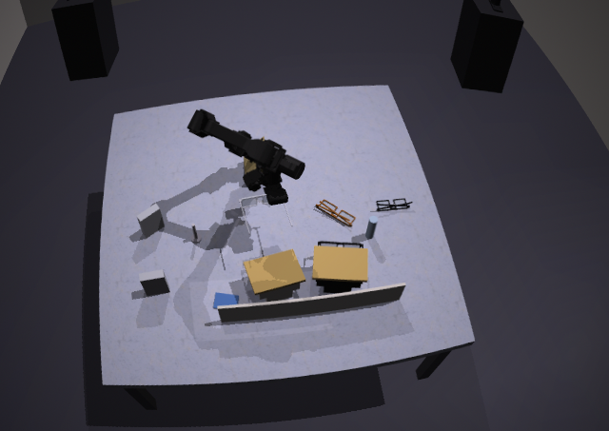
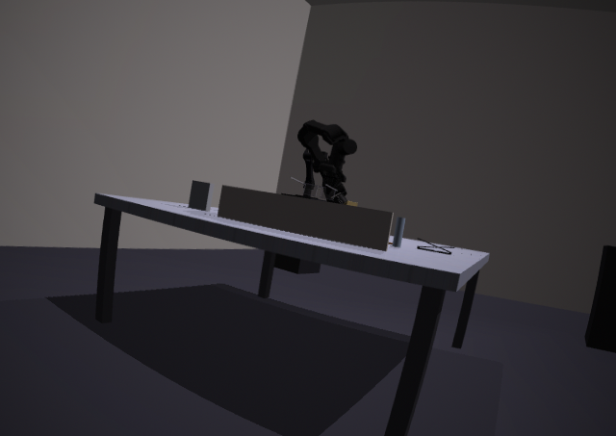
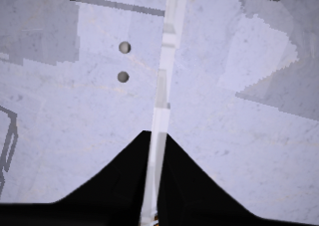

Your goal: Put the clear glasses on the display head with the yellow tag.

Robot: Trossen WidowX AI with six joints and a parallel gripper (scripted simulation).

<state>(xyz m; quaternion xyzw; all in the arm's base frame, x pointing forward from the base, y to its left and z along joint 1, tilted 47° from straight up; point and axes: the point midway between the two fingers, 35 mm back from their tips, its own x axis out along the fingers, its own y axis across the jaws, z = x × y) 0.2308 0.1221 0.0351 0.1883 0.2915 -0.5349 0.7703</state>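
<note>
The clear glasses (image 1: 253, 198) (image 2: 298, 180) (image 3: 164, 77) are in my gripper (image 1: 278, 202) (image 3: 154, 139), which is shut on them, above the table. In the wrist view they show as a pale upright strip across the fingertips. In the top view their front is beside the gripper and the temples extend towards the heads. Two display heads with tan tops, a left one (image 1: 274, 271) and a right one (image 1: 340, 263), stand apart from the glasses. Black glasses (image 1: 340, 243) are at the right head's front. No yellow tag can be made out; the heads' faces are hidden.
A long low wall (image 1: 314, 303) (image 2: 303, 218) stands behind the heads. Orange glasses (image 1: 335, 212), other black glasses (image 1: 393, 204), a blue-grey cylinder (image 1: 371, 227) (image 2: 398, 231), a small dark peg (image 1: 194, 232), two grey blocks (image 1: 150, 220) (image 1: 154, 283) and a blue square (image 1: 225, 301) are on the table.
</note>
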